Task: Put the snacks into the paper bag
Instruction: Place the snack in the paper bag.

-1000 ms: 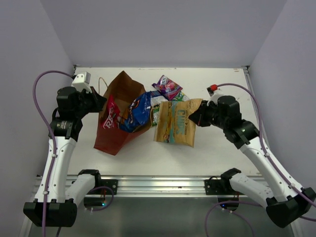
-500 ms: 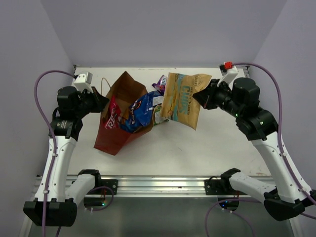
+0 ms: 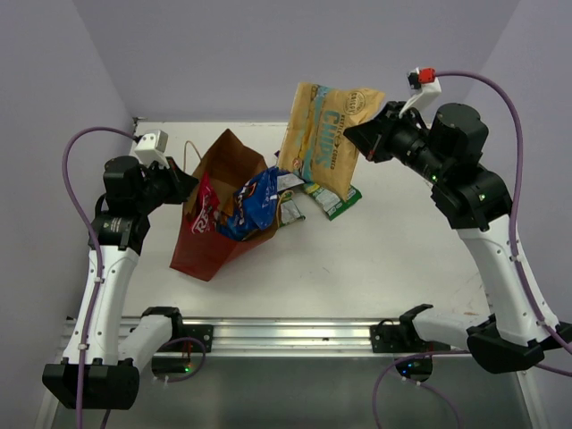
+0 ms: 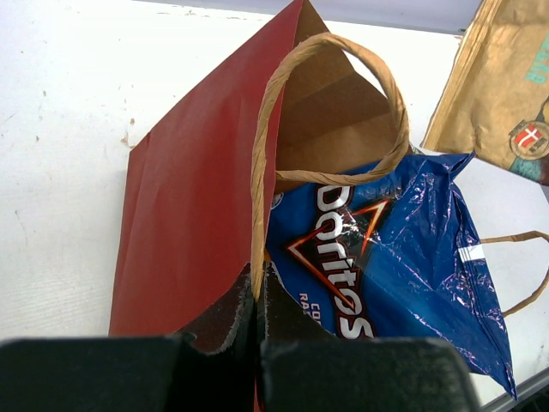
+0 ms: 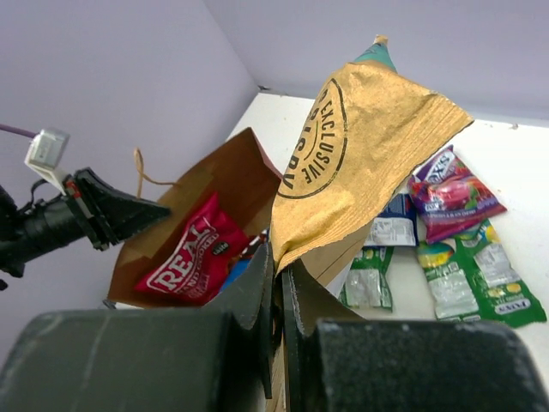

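The paper bag (image 3: 207,255) lies open at the left, with the pink-red "REAL" packet (image 3: 201,214) and the blue packet (image 3: 255,198) in its mouth. My left gripper (image 3: 182,184) is shut on a tan loop handle (image 4: 268,163) and holds the mouth open. My right gripper (image 3: 359,136) is shut on a corner of the tan-gold packet (image 3: 323,136), which hangs high in the air to the right of the bag's mouth. In the right wrist view the tan-gold packet (image 5: 360,163) hangs from my jaws to the right of the bag (image 5: 236,172).
Small packets lie on the table to the right of the bag: green ones (image 5: 489,266), a purple-pink one (image 5: 450,193) and a dark blue one (image 5: 395,221). A green packet (image 3: 332,198) shows under the hanging one. Walls close the table on three sides.
My right gripper has lifted the tan-gold packet off the table and carried it up and back. The small packets under it are uncovered. The left arm has not moved.
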